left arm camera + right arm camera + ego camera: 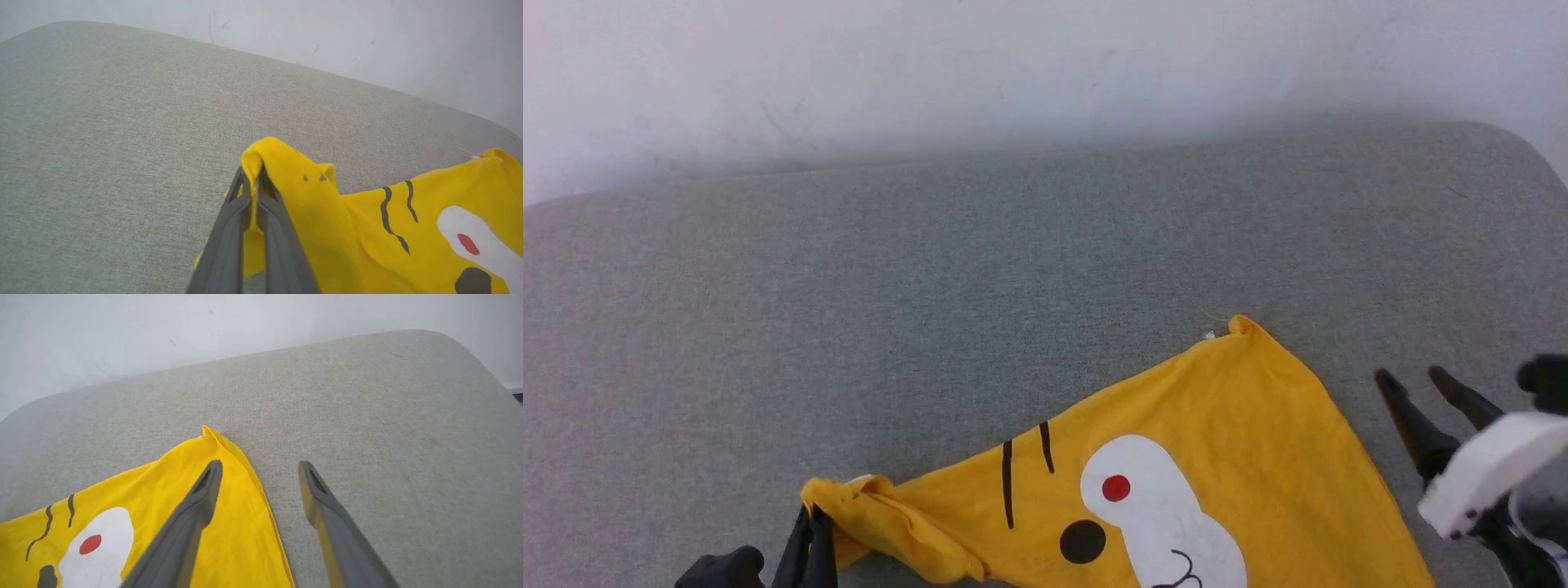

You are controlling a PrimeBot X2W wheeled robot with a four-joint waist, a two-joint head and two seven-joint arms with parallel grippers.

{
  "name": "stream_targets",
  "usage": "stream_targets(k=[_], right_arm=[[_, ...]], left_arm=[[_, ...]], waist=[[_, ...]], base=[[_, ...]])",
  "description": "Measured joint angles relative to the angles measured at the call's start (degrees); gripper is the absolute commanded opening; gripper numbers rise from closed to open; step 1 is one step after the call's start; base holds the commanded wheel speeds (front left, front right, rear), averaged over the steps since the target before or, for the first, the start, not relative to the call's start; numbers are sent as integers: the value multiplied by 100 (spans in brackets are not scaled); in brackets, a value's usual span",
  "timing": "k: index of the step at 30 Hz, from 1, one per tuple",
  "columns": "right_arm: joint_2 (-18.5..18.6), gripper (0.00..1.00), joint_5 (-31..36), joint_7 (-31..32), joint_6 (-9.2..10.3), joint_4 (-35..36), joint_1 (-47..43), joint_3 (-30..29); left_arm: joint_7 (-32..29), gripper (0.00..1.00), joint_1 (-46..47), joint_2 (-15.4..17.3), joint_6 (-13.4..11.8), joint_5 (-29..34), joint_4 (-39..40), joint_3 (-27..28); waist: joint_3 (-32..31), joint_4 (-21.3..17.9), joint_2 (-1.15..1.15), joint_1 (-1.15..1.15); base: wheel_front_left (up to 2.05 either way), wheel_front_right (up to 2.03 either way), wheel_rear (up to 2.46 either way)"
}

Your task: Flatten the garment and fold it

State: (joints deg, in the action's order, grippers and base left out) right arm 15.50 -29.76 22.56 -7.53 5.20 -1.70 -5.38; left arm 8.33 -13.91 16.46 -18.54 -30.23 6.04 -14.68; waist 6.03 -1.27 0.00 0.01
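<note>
Across the near half of the grey padded bench (1045, 269), the garment (1225, 425) lay mostly spread, print up, one corner pointing toward the wall (1045, 73). Left gripper (813, 523): jaws closed on the bunched left corner, raising it slightly; judged a hold for pulling the cloth taut. Right gripper (1409, 377): jaws wide apart, holding nothing, poised near the garment's right edge, probably lining up a second pinch. Count: one garment, two grippers. Print showed two thin black lines (1008, 482), one red dot (1116, 488), one black spot (1082, 541).
</note>
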Motion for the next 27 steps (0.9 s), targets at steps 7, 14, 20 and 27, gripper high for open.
stream_targets(k=[7, 14, 20, 27], right_arm=[[293, 100, 98, 353, 0, -1681, 1816, 1349], [475, 100, -147, 1354, 0, -3334, 3355, 2413], [459, 100, -582, 1949, 0, -4196, 4067, 3050], [553, 0, -988, 2864, 2, -4715, 4564, 3472]], left_arm=[[7, 0, 305, -55, 37, -1, -15, -121], [98, 0, 637, -243, 192, -2, -165, -312], [230, 0, 894, -386, 333, -4, -385, -419], [338, 0, 992, -459, 396, -24, -597, -450]], waist=[[229, 116, 0, 0], [551, 308, 0, 0], [798, 519, 0, 1], [867, 736, 0, -1]], base=[[0, 0, 0], [0, 0, 0], [0, 0, 0], [0, 0, 0]])
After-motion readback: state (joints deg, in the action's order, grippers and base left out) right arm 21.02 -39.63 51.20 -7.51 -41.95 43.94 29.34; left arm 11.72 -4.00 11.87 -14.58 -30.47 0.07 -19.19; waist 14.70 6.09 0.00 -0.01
